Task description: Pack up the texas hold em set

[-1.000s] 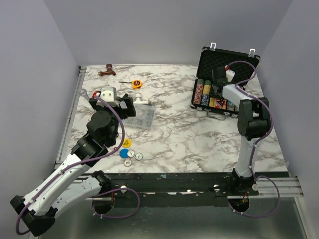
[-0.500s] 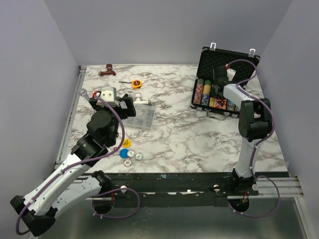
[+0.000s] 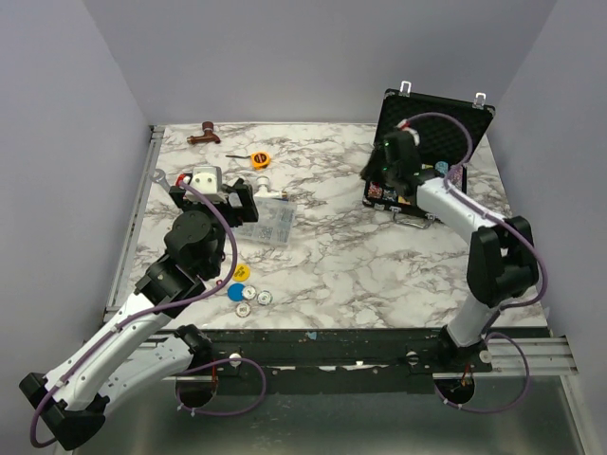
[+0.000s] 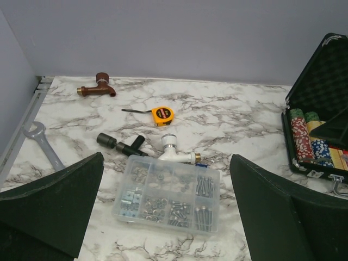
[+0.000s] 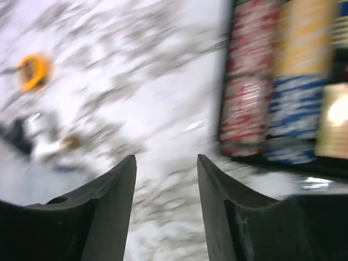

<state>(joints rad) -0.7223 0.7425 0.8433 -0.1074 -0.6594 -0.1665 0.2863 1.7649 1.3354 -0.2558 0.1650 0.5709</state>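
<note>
The black case (image 3: 427, 106) stands open at the far right, I think to receive the discs (image 3: 248, 289) lying loose at the near left. The right gripper (image 5: 166, 168) hangs at its left edge, fingers apart, empty; the left gripper (image 4: 166, 160) gapes wide, empty.

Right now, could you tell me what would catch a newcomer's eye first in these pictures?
The open black case at the far right stands out, its rows of colourful poker chips on show and the right gripper hovering open by its left side. Left of centre lies a clear box of small parts, with a few loose discs nearer the arms.
</note>
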